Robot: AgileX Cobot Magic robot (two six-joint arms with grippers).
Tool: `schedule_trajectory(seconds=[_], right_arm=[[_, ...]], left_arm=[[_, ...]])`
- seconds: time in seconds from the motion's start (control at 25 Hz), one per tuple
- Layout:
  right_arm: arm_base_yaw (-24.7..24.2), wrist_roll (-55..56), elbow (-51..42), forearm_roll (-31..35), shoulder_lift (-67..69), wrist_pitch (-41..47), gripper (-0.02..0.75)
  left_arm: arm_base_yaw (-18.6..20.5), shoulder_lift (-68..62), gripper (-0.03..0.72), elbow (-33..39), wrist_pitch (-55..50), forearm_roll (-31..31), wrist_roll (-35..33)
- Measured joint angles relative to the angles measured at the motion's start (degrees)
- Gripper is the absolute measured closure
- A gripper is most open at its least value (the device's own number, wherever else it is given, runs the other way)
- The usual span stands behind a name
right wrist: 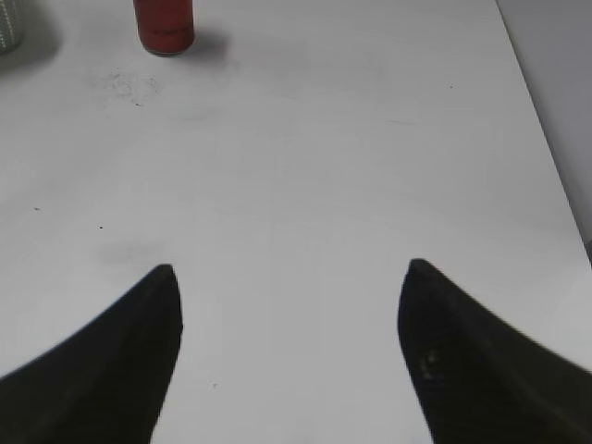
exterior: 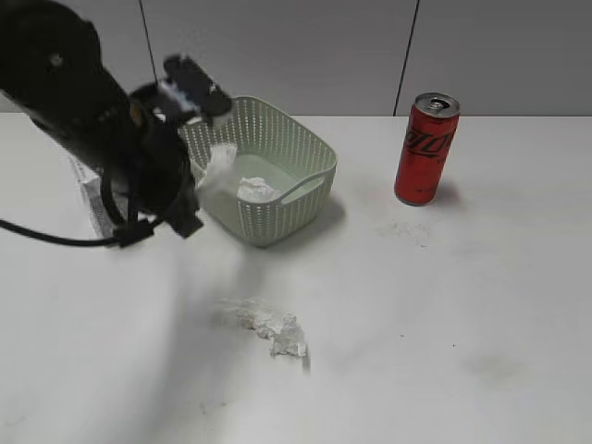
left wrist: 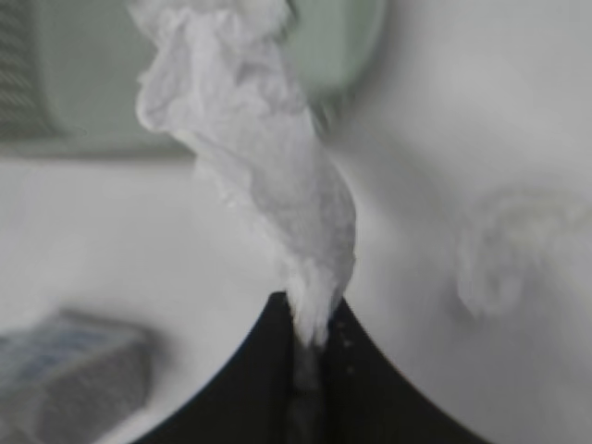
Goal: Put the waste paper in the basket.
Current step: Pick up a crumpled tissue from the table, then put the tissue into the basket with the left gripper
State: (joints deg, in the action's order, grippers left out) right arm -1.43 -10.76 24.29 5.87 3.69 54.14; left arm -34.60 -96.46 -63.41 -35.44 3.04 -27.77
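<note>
My left gripper (exterior: 197,192) is shut on a crumpled piece of white waste paper (exterior: 216,166) and holds it in the air at the near left rim of the pale green basket (exterior: 305,153). In the left wrist view the paper (left wrist: 250,157) hangs from the shut jaws (left wrist: 313,319), with the basket (left wrist: 83,83) behind it. One piece of waste paper (exterior: 256,191) lies inside the basket. Another crumpled piece (exterior: 273,326) lies on the table in front of the basket; it also shows blurred in the left wrist view (left wrist: 518,250). My right gripper (right wrist: 289,277) is open and empty over bare table.
A red soda can (exterior: 425,149) stands right of the basket and shows in the right wrist view (right wrist: 164,25). A white and blue box (exterior: 92,199) lies left of the basket behind my left arm, also in the left wrist view (left wrist: 69,370). The table's right edge (right wrist: 546,139) is near.
</note>
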Motion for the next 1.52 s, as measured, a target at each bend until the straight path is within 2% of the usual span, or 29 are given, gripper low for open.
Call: schedule_trajectory(seconds=[0.16, 0.32, 0.48, 0.68, 0.8, 0.92, 1.0, 1.04, 1.08, 1.16, 1.28, 1.52], right_arm=[[0.00, 0.00, 0.00, 0.00, 0.00, 0.00, 0.186], [0.00, 0.00, 0.00, 0.00, 0.00, 0.00, 0.186], [0.00, 0.00, 0.00, 0.00, 0.00, 0.00, 0.186], [0.00, 0.00, 0.00, 0.00, 0.00, 0.00, 0.186], [0.00, 0.00, 0.00, 0.00, 0.00, 0.00, 0.186], [0.00, 0.00, 0.00, -0.05, 0.00, 0.00, 0.186], [0.00, 0.00, 0.00, -0.05, 0.00, 0.00, 0.186], [0.00, 0.00, 0.00, -0.05, 0.00, 0.00, 0.186], [0.00, 0.00, 0.00, -0.05, 0.00, 0.00, 0.186], [0.00, 0.00, 0.00, -0.05, 0.00, 0.00, 0.186], [0.00, 0.00, 0.00, -0.05, 0.00, 0.00, 0.186], [0.00, 0.00, 0.00, -0.05, 0.00, 0.00, 0.186]], left_arm=[[0.00, 3.06, 0.662, 0.05, 19.35, -0.36, 0.00], [0.00, 0.53, 0.662, 0.05, 38.37, 0.74, 0.00], [0.00, -5.60, 0.662, 0.05, 49.82, 3.81, 0.00], [0.00, -12.42, 0.650, 0.16, 57.78, 10.27, 0.00], [0.00, -14.96, 0.564, 0.16, 60.30, 12.44, 0.00], [0.00, -15.94, 0.348, 0.16, 60.75, 12.82, -0.02], [0.00, -16.06, 0.156, 0.16, 61.11, 13.00, -0.02], [0.00, -16.06, 0.090, 0.16, 61.40, 13.07, -0.02], [0.00, -16.06, 0.057, 0.16, 61.59, 13.13, -0.02], [0.00, -16.06, 0.022, 0.16, 61.59, 13.36, -0.02], [0.00, -15.23, 0.011, 0.16, 59.68, 13.49, -0.02], [1.36, -7.99, 0.030, 0.18, 46.03, 13.57, -0.02]])
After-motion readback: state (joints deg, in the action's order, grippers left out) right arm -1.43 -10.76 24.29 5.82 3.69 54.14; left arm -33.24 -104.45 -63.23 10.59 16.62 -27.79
